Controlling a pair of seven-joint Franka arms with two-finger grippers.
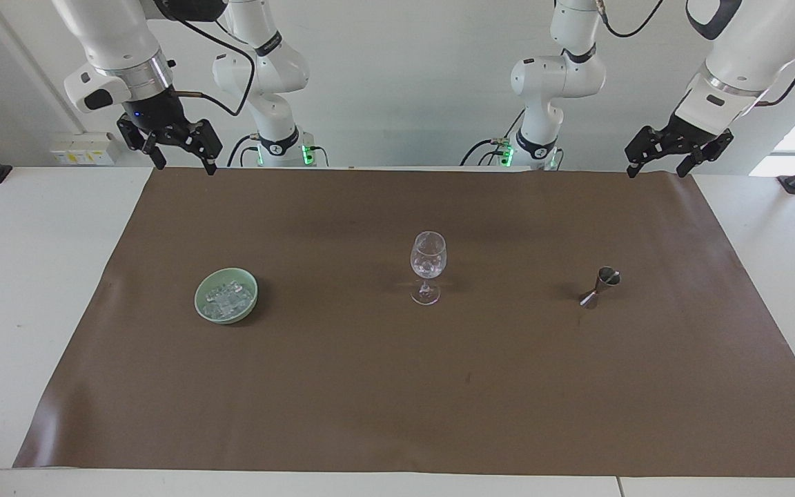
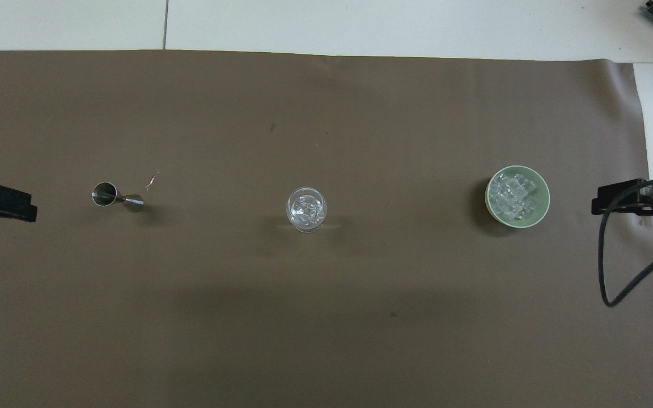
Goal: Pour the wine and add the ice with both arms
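L gripper (image 1: 656, 161) up in air over the mat (image 1: 397, 386) edge at L arm's end, fingers apart, nothing held. Jigger (image 1: 599, 287) sits on mat below it. R gripper (image 1: 178, 155) likewise raised, fingers apart, empty. Ice (image 1: 226, 298) in green bowl (image 1: 203, 309) on mat under R gripper's end. Wine glass (image 1: 428, 266) upright btw bowl and jigger, well apart from both grippers.

Two large white jointed robot arms, the left arm (image 1: 749, 48) and right arm (image 1: 111, 41), wear silver wrist rings above black two-finger grippers (image 1: 660, 153) (image 1: 178, 150), trail looping black cables, and show green lights at their bases.
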